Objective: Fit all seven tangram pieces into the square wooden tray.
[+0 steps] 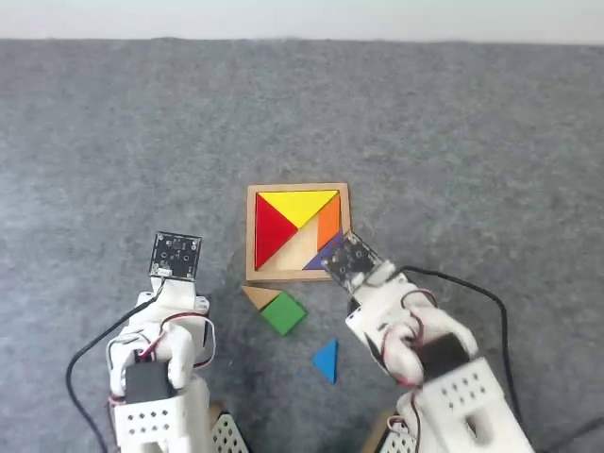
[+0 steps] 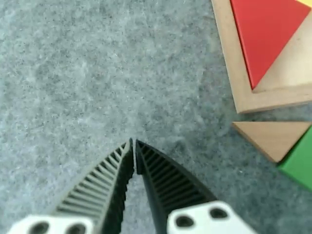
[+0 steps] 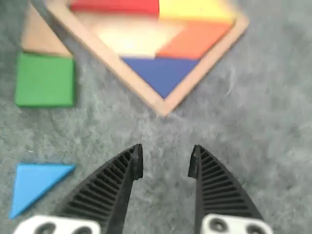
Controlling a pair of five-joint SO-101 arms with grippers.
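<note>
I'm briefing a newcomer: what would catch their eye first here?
The square wooden tray mid-table, holding a big red triangle and a big yellow triangle among others. Just outside it lie a green square, a tan triangle and a light blue triangle.

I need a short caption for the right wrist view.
Open right gripper before the wooden tray, a dark blue piece in its near corner.

We see a fuzzy grey felt mat [image 1: 113,132], a bare matt wooden tray [image 1: 251,236], a smooth painted red triangle [image 1: 272,234], and ribbed black plastic fingers [image 2: 165,180].
</note>
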